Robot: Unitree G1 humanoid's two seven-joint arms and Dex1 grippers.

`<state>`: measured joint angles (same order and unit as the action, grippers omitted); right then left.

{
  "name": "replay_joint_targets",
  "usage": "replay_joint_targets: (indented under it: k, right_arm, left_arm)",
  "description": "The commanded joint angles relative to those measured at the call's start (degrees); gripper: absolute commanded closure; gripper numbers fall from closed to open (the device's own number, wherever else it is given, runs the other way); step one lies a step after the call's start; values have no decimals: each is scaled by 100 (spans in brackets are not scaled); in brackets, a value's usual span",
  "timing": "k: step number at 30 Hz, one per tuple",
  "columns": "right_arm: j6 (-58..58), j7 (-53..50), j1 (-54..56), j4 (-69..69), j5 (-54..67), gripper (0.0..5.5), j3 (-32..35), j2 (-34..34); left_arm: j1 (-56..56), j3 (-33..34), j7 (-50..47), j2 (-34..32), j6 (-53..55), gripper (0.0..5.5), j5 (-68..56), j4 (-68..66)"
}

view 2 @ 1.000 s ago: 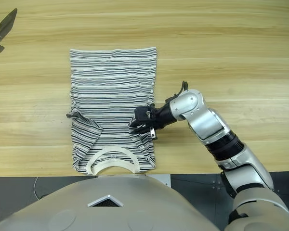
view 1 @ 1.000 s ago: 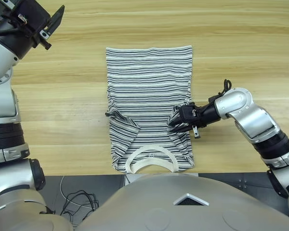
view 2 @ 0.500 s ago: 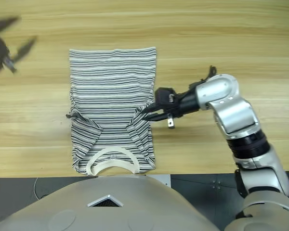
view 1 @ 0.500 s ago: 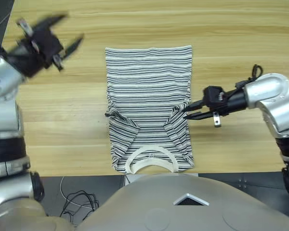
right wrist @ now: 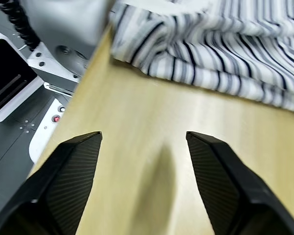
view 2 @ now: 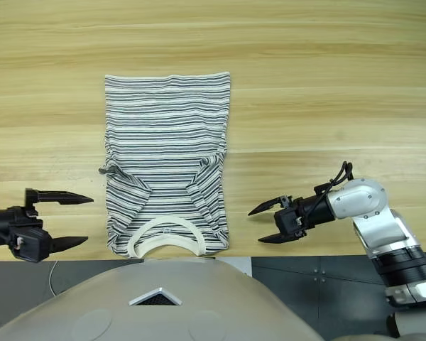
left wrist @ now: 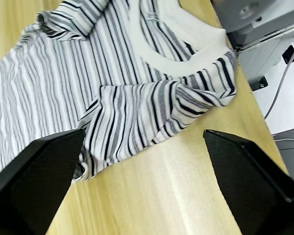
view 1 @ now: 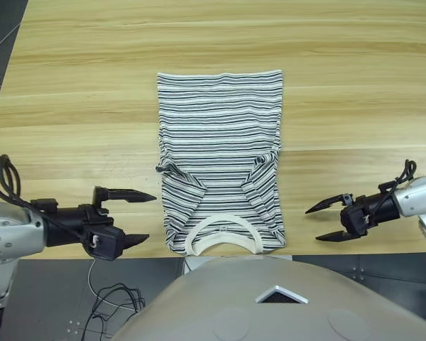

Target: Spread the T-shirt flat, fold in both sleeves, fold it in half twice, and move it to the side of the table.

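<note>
On the table (view 1: 355, 85) the T-shirt (view 1: 220, 135) is laid with sleeves folded in, its long axis running away from the robot and the collar (view 1: 224, 238) at the near edge. The collar end is flanked by the left gripper (view 1: 150, 218) and right gripper (view 1: 312, 226), both spread open, empty and pointed inward. The left is judged slightly nearer. The shoulder corners are shown close up by the wrist views.

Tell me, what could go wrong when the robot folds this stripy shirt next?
1. The T-shirt has its collar right at the table edge, so a tug might pull it off.
2. The folded-in sleeves look bunched, so halving could trap wrinkles or flip them out.
3. The open left pincer and right pincer might pinch only the top layer.
</note>
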<state>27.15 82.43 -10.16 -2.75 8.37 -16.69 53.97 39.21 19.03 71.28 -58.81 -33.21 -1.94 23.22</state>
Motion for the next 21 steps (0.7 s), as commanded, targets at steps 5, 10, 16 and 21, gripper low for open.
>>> replay_joint_targets:
  k: [5, 10, 16, 21]
  right_arm:
    - [3124, -1097, 384, 743, -732, 226, -300, -1088]
    - [3903, -1709, 598, 1259, -1253, 226, -526, -1228]
    - [4054, -2178, 706, 1463, -1539, 226, -844, -1057]
    - [4082, -2432, 798, 1613, -1500, 226, -1020, -844]
  left_arm:
    - [-243, -826, -712, 97, -1316, 101, 1340, -934]
    - [-200, -1120, -1053, 39, -1489, 101, 1687, -1169]
    - [-183, -1449, -1315, -26, -1450, 101, 1791, -1193]
    - [-286, -1747, -1517, -30, -1399, 101, 1866, -1173]
